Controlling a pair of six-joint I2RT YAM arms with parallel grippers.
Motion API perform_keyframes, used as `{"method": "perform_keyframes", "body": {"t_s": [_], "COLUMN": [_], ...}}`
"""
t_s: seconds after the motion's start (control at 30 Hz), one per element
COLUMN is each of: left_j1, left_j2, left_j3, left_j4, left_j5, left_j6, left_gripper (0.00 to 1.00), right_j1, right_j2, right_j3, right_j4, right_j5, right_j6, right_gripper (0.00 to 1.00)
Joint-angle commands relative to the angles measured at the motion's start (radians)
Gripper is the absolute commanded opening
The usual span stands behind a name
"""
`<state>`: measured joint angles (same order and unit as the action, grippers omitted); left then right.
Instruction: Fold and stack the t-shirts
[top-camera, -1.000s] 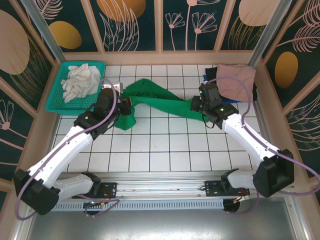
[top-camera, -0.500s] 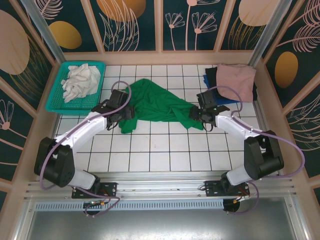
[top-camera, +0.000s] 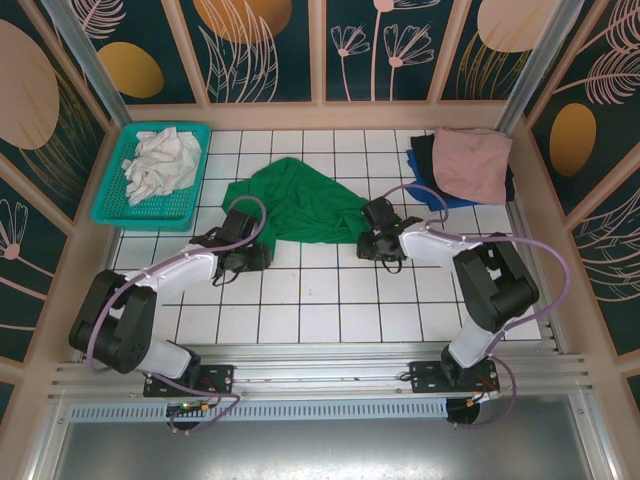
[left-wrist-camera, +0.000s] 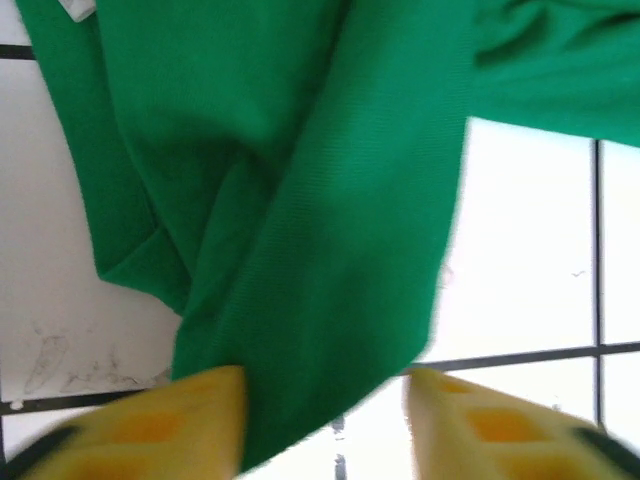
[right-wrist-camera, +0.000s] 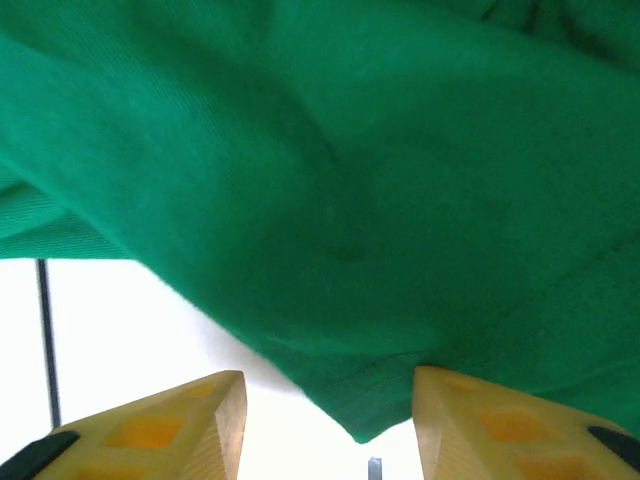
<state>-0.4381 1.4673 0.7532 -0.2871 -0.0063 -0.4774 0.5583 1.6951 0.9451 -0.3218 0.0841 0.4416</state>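
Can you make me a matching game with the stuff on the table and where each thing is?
Things:
1. green t-shirt
2. pink t-shirt
3. white cloth
4. teal mesh basket

Places:
A. far left corner of the table
B. crumpled inside the basket
C. spread out around the middle of the table
D. far right corner, on top of the darker folded t-shirts

Right pairs: 1-C, 2-D, 3-B, 4-A
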Motion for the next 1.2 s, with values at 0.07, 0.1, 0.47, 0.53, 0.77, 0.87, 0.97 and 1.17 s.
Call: {"method": "perform_keyframes", "body": {"t_s": [0.07, 0.1, 0.47, 0.53, 0.77, 0.87, 0.97, 1.17], "left_j1": [0.06, 0.07, 0.129, 0.129, -0.012, -0.014, -0.013, 0.009], "left_j2": [-0.038, -0.061, -0.206, -0.233, -0.07, 0.013, 0.062, 0.131], "left_j3": [0.011, 0.019, 0.163, 0.17, 0.058, 0.018, 0.013, 0.078], "left_j4": [-0.014, -0.026, -0.162, -0.147, -0.003, 0.039, 0.031, -0.025], "left_j5": [-0.101, -0.116, -0.248, -0.183, -0.007, -0.039, -0.142, -0.246], "left_j6": [0.005, 0.008, 0.026, 0.023, 0.039, 0.03, 0.023, 0.034], "left_gripper": [0.11, 0.07, 0.0, 0.01, 0.51, 0.56, 0.58, 0.13], "right_j1": [0.012, 0.012, -0.006, -0.006, -0.06, -0.079, -0.125, -0.203], "right_j2": [0.035, 0.024, -0.29, -0.367, -0.402, -0.381, -0.394, -0.46], "right_j3": [0.039, 0.034, 0.023, 0.022, -0.025, -0.03, -0.058, -0.086], "right_j4": [-0.049, -0.059, -0.204, -0.207, -0.108, -0.104, -0.08, -0.087], "right_j5": [0.144, 0.164, 0.256, 0.241, 0.133, 0.142, 0.111, 0.1], "right_j6": [-0.012, -0.013, -0.039, -0.05, -0.061, -0.058, -0.065, -0.08], "right_gripper": [0.25, 0.19, 0.0, 0.0, 0.0, 0.0, 0.0, 0.0]}}
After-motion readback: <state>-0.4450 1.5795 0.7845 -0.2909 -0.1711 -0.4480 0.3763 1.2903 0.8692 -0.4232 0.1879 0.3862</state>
